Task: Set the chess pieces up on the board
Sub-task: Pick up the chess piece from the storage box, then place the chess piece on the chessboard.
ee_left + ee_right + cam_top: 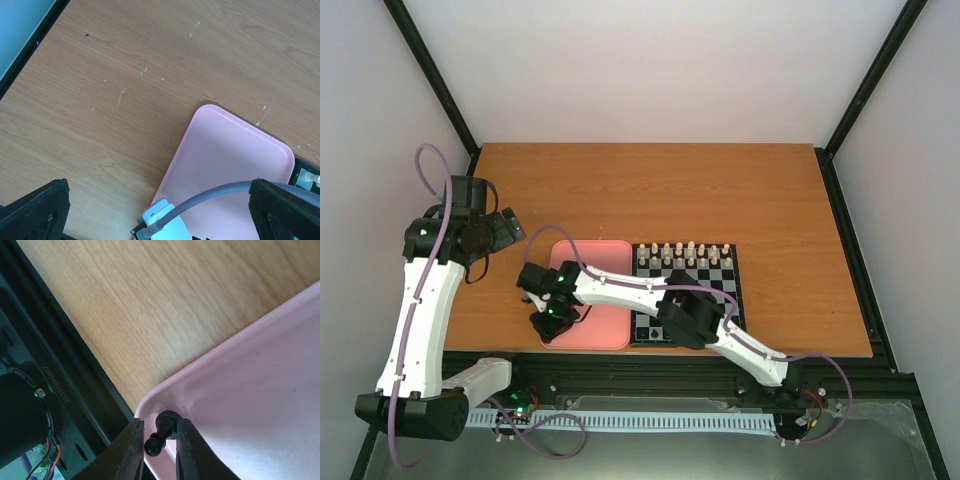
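On the surface (650,190), the tray (608,325) is set just left of the board (720,285); one chess piece (161,432) is found at the tray's near-left corner.

Pink tray (605,320) on wooden table (650,190), cream-white pieces (680,251) in two rows to its right

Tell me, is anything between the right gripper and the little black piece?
Nothing visible is in the way. The right gripper is closing its fingers around the black piece, in a corner of the pink tray.
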Robot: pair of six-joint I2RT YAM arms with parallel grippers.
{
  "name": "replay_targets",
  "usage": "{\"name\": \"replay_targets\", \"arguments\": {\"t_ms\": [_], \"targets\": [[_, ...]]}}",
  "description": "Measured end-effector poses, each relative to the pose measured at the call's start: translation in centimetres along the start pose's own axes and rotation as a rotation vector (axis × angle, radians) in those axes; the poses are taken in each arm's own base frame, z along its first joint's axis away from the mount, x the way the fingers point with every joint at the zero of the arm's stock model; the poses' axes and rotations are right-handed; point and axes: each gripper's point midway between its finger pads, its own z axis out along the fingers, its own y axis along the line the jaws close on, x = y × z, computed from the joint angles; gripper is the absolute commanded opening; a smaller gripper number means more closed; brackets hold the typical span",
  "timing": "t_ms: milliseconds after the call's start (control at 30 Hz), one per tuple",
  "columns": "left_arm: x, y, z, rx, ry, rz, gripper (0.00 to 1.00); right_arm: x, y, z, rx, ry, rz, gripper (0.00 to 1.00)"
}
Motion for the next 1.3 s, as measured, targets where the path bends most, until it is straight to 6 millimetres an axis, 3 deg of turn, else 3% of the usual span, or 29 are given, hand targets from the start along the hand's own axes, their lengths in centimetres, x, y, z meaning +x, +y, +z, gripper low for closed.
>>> {"name": "replay_targets", "arguments": {"t_ms": [333,767,867,1033,1167,1300], "targets": [[0.4,0.2,0.3,-0.005,0.011,0.002,1.0,0.5,0.0,0.1,0.017,0.014,-0.005,0.03],[0.6,0.2,0.3,-0.004,0.012,0.003,1.0,0.1,-1.2,-1.0,0.11,-0.029,0.0,0.03],[0.6,0.3,0.2,-0.002,0.01,0.002,1.0,0.5,-2.0,-2.7,0.148,-0.048,0.018,0.03],[0.6,0.2,0.2,-0.001,0.01,0.002,1.0,2.0,-3.5,-7.2,0.197,-0.102,0.063,0.03],[0.6,0.2,0.2,0.001,0.011,0.003,1.0,4.4,-6.8,-11.0,0.243,-0.142,0.142,0.03],[0.8,0.2,0.4,-0.001,0.02,0.004,1.0,6.7,-10.4,-13.1,0.273,-0.165,0.233,0.03]]}}
